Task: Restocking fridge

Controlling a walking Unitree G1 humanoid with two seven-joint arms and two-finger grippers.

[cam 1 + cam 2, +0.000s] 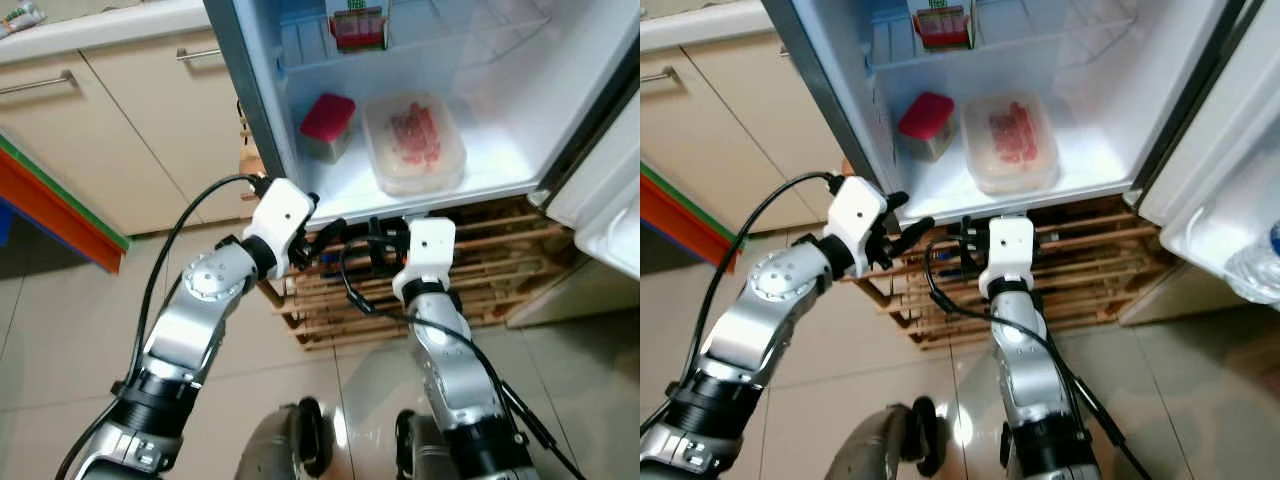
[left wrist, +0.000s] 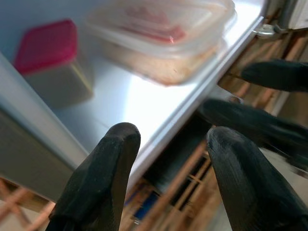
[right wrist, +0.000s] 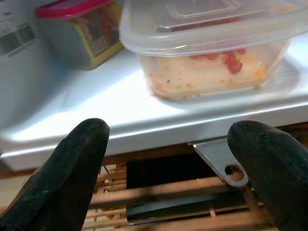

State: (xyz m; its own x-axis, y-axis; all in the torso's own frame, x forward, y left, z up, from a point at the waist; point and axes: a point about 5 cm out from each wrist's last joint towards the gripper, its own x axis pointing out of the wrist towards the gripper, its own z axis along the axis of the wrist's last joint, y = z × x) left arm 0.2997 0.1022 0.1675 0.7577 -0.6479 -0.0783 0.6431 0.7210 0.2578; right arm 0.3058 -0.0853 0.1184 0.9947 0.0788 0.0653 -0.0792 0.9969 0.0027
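The open fridge (image 1: 300, 180) has a white bottom shelf (image 1: 480, 165). On it lies a clear lidded food container (image 1: 413, 140) with red and pale contents. A red-lidded tub (image 1: 326, 126) stands to its left. A red and green carton (image 1: 357, 22) sits on the shelf above. My left gripper (image 1: 322, 238) is open just below the shelf's front edge, empty. My right gripper (image 1: 378, 240) is also open and empty, below the clear container (image 3: 207, 43). The two grippers nearly meet in front of the fridge base.
A wooden pallet (image 1: 470, 275) supports the fridge. The fridge door (image 1: 1230, 200) stands open at the right, with a bottle (image 1: 1262, 262) in its rack. Beige cabinets (image 1: 110, 130) with metal handles are on the left. A tiled floor (image 1: 80, 340) lies beneath me.
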